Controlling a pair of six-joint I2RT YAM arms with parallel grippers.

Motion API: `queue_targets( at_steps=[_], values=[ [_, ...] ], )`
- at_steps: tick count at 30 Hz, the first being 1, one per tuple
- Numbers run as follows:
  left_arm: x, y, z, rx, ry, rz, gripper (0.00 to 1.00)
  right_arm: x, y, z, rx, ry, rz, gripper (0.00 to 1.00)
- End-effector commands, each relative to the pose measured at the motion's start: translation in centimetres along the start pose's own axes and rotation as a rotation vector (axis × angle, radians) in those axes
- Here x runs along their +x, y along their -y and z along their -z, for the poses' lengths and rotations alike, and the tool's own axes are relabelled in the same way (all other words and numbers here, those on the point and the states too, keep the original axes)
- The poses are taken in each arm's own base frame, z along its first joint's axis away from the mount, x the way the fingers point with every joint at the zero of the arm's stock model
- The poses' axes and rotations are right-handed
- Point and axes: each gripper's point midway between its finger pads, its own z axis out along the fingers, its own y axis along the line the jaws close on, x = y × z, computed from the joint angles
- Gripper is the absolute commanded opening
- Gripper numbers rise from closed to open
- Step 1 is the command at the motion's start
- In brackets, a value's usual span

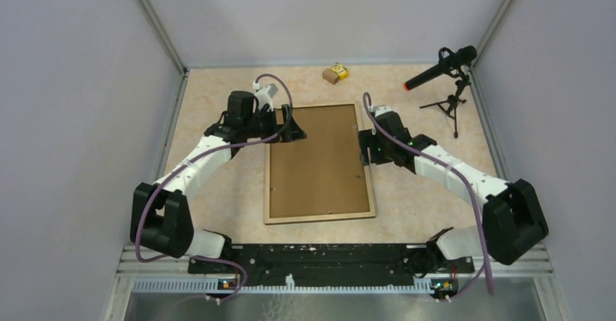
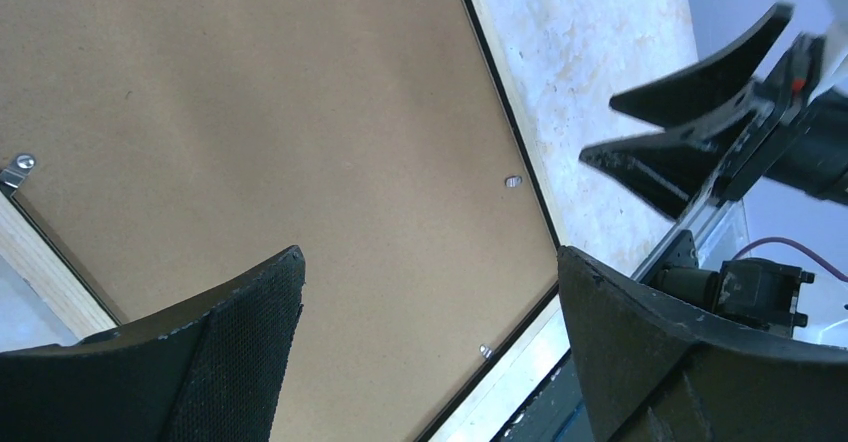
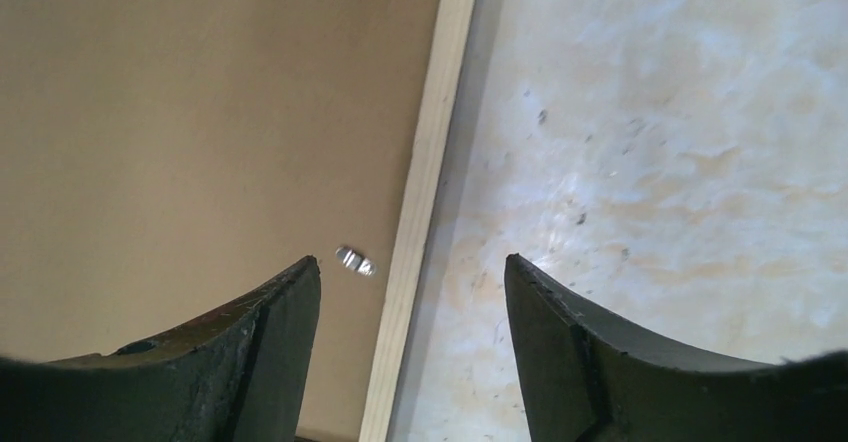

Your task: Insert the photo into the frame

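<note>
The frame point(image 1: 319, 218) lies face down in the middle of the table, its light-wood rim up. A plain brown backing board point(image 1: 319, 161) fills it. The photo is hidden. My left gripper point(image 1: 290, 128) is open over the frame's far left corner; in the left wrist view point(image 2: 430, 252) the board point(image 2: 300, 112) and the rim point(image 2: 50, 282) show between its fingers. My right gripper point(image 1: 365, 150) is open at the frame's right edge; in the right wrist view point(image 3: 412, 262) its fingers straddle the rim point(image 3: 425, 162), one over the board point(image 3: 200, 112), one over the table. It holds nothing.
A microphone on a small tripod point(image 1: 443, 67) stands at the back right. A small yellow and brown box point(image 1: 335, 72) lies at the back centre. Small metal tabs point(image 3: 355, 260) sit along the board's edge. Grey walls close in the left, back and right sides.
</note>
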Motion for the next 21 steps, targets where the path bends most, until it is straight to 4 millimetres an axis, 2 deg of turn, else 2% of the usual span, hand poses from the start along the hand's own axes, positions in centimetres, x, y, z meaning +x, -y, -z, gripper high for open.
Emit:
queue_targets(
  at_steps=[1, 6, 11, 16, 21],
  values=[
    [-0.9, 1.2, 0.3, 0.056, 0.034, -0.022, 0.98, 2.2, -3.0, 1.1, -0.152, 0.013, -0.027, 0.68],
    [-0.3, 1.3, -0.1, 0.084, 0.016, -0.001, 0.98, 4.4, -3.2, 1.7, -0.152, -0.004, -0.022, 0.72],
    [-0.5, 1.3, 0.1, 0.079, 0.028, -0.010, 0.99, 6.7, -2.6, 0.8, -0.111, -0.071, -0.014, 0.76],
    [-0.4, 1.3, 0.1, 0.083, 0.026, -0.008, 0.98, 7.3, -2.6, -0.3, -0.077, -0.098, 0.012, 0.77],
    [-0.5, 1.1, 0.2, 0.071, 0.033, -0.016, 0.98, 7.1, -2.9, -1.2, -0.065, -0.096, 0.054, 0.71]
  ],
)
